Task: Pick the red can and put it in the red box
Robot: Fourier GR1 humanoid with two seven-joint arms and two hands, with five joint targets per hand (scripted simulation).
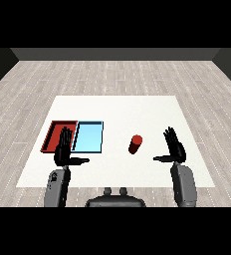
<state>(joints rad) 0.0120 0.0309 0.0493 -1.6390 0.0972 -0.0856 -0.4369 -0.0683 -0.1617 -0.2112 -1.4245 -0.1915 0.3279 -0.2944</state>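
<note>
1. Nearest the viewer, two grey forearms rise from the lower corners, the left forearm [57, 188] on the left and the right forearm [183, 185] on the right.
2. The left hand [63, 149] is held over the near left part of the white bench [152, 109]. Its fingers [64, 137] are straight and released, pointing away from the robot, with the thumb stretched toward the middle. It grasps nothing.
3. The right hand [174, 147] is raised on the opposite side, its fingers likewise straight and released, thumb pointing inward. It too holds nothing.
4. The red can [135, 144] stands upright on the bench between the two hands, nearer the right hand but clearly apart from it.
5. Just beyond the left hand lie the two trays, side by side and touching: the red tray [52, 133] on the outside, partly covered by the left hand's fingers, and the light blue tray [89, 137] next to it, toward the can.
6. The can is outside both trays, to the right of the blue one.
7. Farther off, a wooden floor [117, 74] extends behind the bench.
</note>
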